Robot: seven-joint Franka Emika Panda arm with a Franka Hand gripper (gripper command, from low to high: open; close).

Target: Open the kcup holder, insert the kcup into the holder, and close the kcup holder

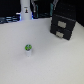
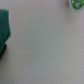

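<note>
The kcup [image 1: 28, 49], a small white pod with a green top, stands upright on the white table, towards the exterior view's left. It also shows at the edge of the wrist view as the kcup [image 2: 73, 4], small and far from the camera. The kcup holder [image 1: 63, 24], a black boxy unit with two stacked drawer fronts and light handles, stands at the back right of the exterior view with both drawers shut. No gripper fingers show in either view.
A tall white part with a dark mark and a blue glow [image 1: 24, 10] rises at the back left of the exterior view. Dark clutter lines the table's far edge. A blurred teal shape [image 2: 5, 30] fills one side of the wrist view.
</note>
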